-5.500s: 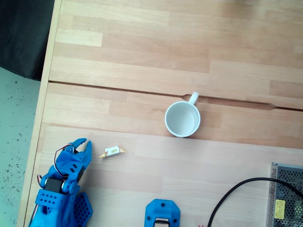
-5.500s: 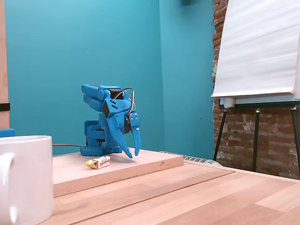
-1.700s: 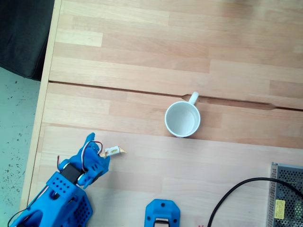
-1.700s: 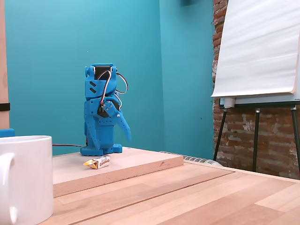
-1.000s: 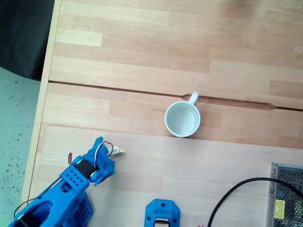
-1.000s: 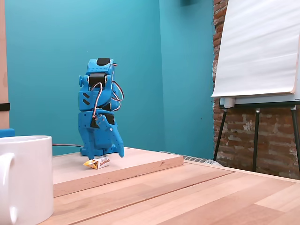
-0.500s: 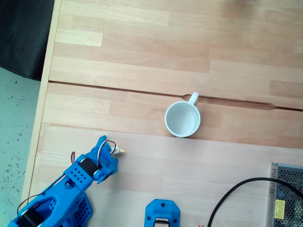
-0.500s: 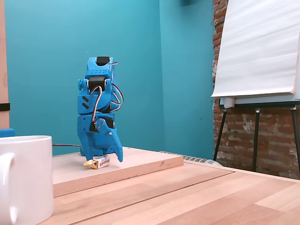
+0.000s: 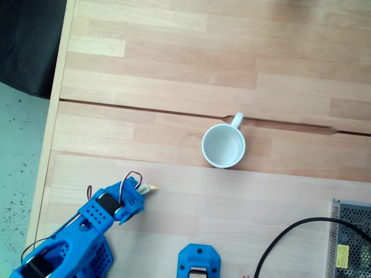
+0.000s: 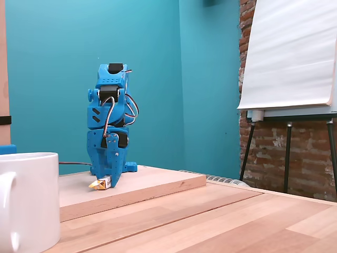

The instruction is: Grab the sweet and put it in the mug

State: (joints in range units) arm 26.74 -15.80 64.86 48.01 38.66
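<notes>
- The sweet (image 9: 152, 187) is at the upper left of the raised board, and the blue arm's gripper (image 9: 139, 189) is right on top of it, so from above just some white wrapper and one pale gold twisted end poke out to the right of the fingers.
- From the low side view the gripper (image 10: 109, 182) points almost straight down, fingertips at the board, and the fingers look pinched together around the sweet (image 10: 100, 183), whose gold end sticks out to the left.
- I'd call that clamped onto the wrapper, though it hasn't left the wood, so the grip is untested.
- That steep, vertical pose makes sense to me: such a tiny flat thing can only be nipped from directly above.
- Moving right, the mug (image 9: 224, 145) sits well apart from the sweet, upright, mouth open and empty, handle pointing up and to the right in the top view.
- In the side view the mug (image 10: 27, 200) looms at the near left edge.
- Next, by my reckoning: lift, carry across to the right, clear the rim, then let go.
- A black cable (image 9: 290, 237) curls at the lower right.
</notes>
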